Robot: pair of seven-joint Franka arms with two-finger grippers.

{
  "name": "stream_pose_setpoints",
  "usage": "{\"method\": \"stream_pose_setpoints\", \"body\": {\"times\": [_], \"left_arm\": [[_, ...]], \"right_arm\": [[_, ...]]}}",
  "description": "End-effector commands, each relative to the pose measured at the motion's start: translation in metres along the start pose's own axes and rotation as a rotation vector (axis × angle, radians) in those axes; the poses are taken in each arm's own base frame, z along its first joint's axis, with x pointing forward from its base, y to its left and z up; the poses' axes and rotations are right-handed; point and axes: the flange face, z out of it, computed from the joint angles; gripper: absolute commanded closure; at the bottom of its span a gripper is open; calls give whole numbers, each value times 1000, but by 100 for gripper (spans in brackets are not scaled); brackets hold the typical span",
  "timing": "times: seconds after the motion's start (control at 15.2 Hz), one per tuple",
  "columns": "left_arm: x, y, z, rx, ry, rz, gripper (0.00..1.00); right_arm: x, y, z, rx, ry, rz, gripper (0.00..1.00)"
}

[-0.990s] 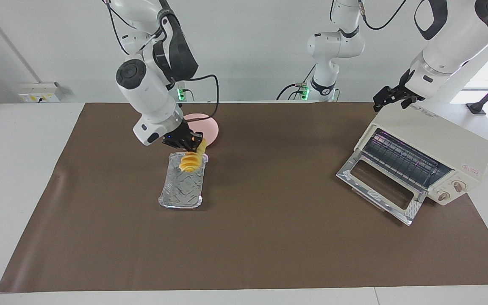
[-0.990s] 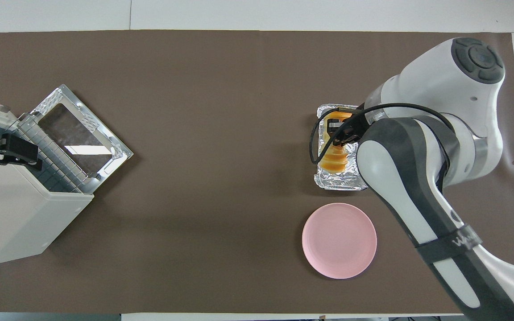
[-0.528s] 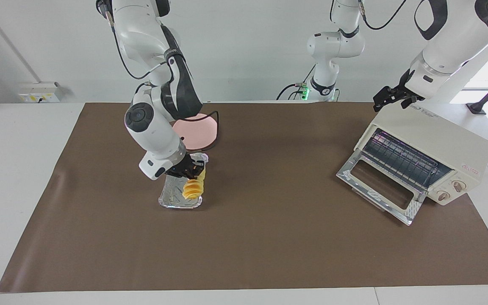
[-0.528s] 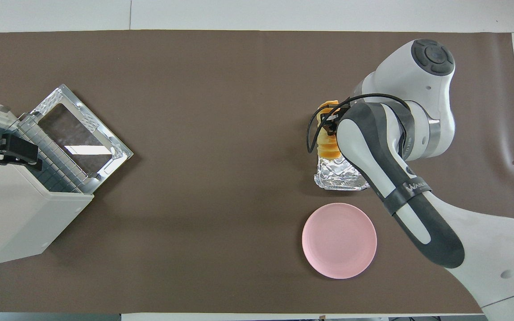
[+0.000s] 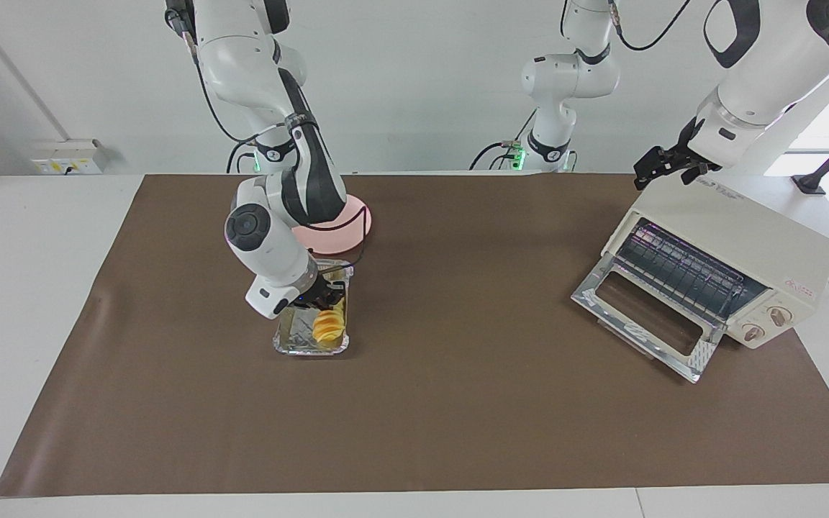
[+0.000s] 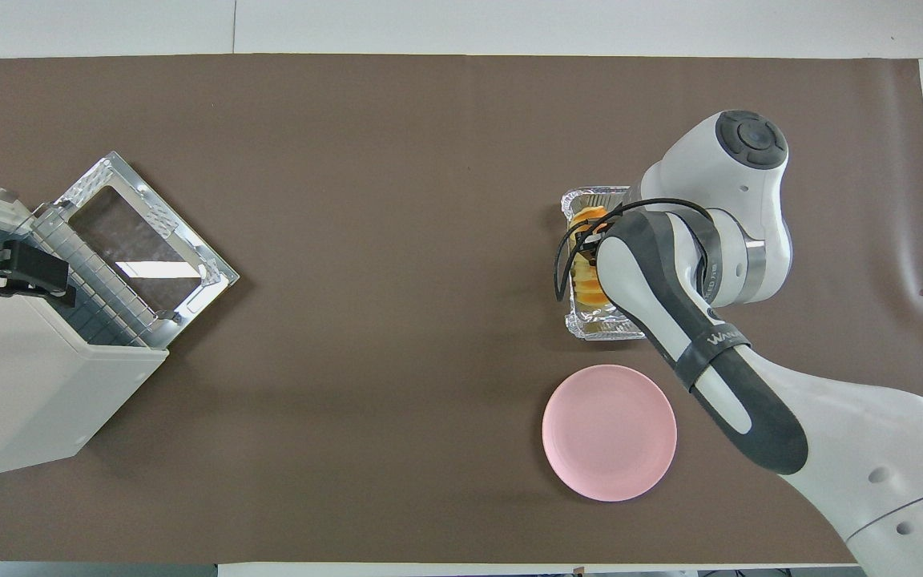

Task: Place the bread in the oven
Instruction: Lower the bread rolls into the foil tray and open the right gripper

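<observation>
The golden ridged bread [image 5: 329, 326] hangs tilted from my right gripper [image 5: 327, 302], which is shut on its upper end. Its lower end is down inside the silver foil tray [image 5: 311, 350]; I cannot tell whether it touches the tray. From overhead the right arm hides part of the bread [image 6: 584, 277]. The cream oven [image 5: 745, 234] stands at the left arm's end of the table, its glass door [image 5: 641, 316] folded down and the wire rack showing. My left gripper [image 5: 663, 165] waits open over the oven's top corner nearest the robots, holding nothing.
A round pink plate [image 6: 610, 433] lies beside the foil tray [image 6: 607, 328], nearer to the robots. A brown mat [image 5: 458, 403] covers the table between the tray and the oven [image 6: 29, 393].
My right gripper has come down with the bread, almost straight down into the tray. The left arm has not moved.
</observation>
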Motion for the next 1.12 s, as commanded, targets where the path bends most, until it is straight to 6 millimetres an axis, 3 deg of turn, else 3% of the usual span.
{"method": "stream_pose_setpoints", "body": {"times": [0.0, 0.13, 0.2, 0.26, 0.33, 0.53, 0.73, 0.86, 1.06], "left_arm": [[-7, -3, 1, 9, 14, -5, 0], [-7, -3, 1, 9, 14, -5, 0], [-7, -3, 1, 9, 14, -5, 0], [-7, -3, 1, 9, 14, -5, 0], [-7, -3, 1, 9, 14, -5, 0], [-7, -3, 1, 9, 14, -5, 0], [-7, -3, 1, 9, 14, -5, 0], [-7, -3, 1, 9, 14, -5, 0], [-7, -3, 1, 9, 14, -5, 0]], "right_arm": [[-15, 16, 4, -8, 10, -18, 100], [-17, 18, 7, -9, 18, -14, 100], [-16, 18, 5, -9, 22, -14, 76], [-14, 18, 2, -9, 25, -15, 24], [-11, 21, -5, -10, 30, -15, 0], [3, 25, -51, -39, 32, -34, 0], [3, 50, -64, -87, 46, -44, 0], [-9, 75, -50, -79, 20, 2, 0], [-35, 85, -17, -71, -14, 47, 1]]}}
